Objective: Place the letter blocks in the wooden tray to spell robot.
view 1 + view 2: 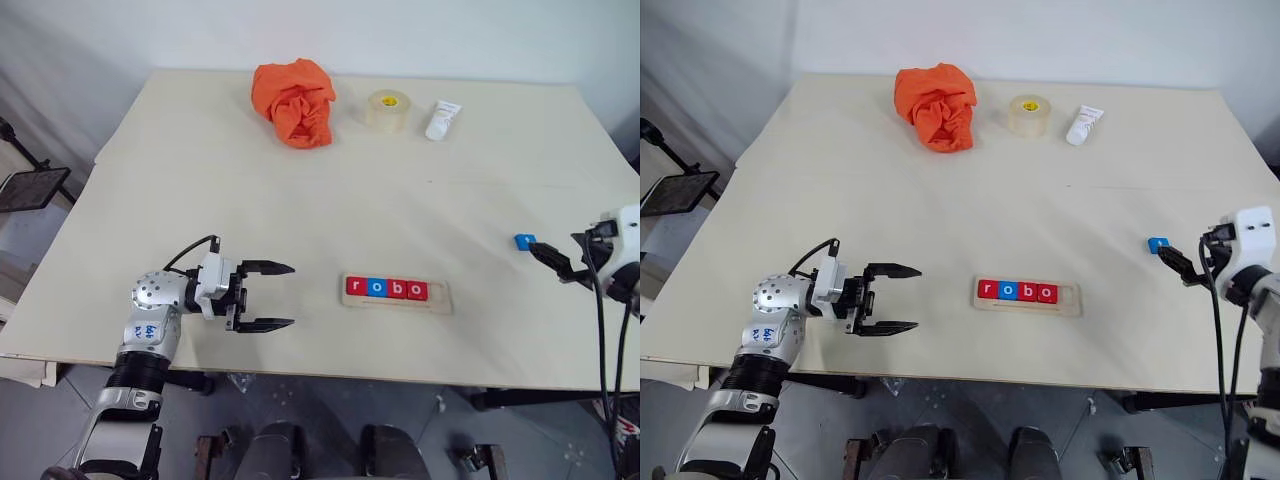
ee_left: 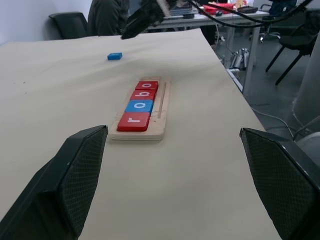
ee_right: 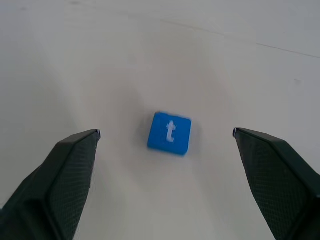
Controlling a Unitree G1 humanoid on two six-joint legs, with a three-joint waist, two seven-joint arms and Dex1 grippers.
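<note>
The right end effector (image 3: 165, 145) hung wide apart with the blue t block (image 3: 170, 133) just ahead — the wooden tray (image 1: 437, 298) lacked its last letter.

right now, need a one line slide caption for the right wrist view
Open right gripper poised over the blue t block lying flat on the pale table.
</note>
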